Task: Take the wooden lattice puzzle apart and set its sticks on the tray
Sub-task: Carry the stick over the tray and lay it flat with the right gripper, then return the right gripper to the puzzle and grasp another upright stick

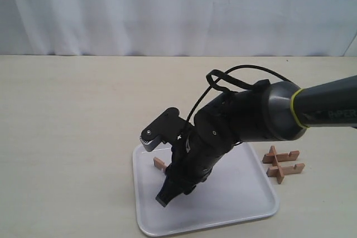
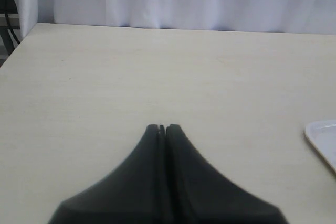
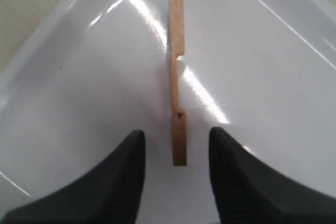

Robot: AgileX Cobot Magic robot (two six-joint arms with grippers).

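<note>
The black right gripper (image 3: pixel 176 140) is held open above the flat white rectangular plastic tray (image 1: pixel 251 193), which is set on the pale table (image 1: pixel 67 110) well away from the edge bordered by the white curtain (image 1: pixel 167 9). One short light-brown notched wooden stick (image 3: pixel 177 77) is laid on the tray between the spread fingers and is touched by neither. The small light-brown wooden lattice puzzle (image 1: pixel 283 164), seen as crossed bars, is placed on the table just beside the tray, toward the table's right edge, while the black left gripper (image 2: pixel 163 128) is shown with jaws pressed together on nothing above bare table top.
</note>
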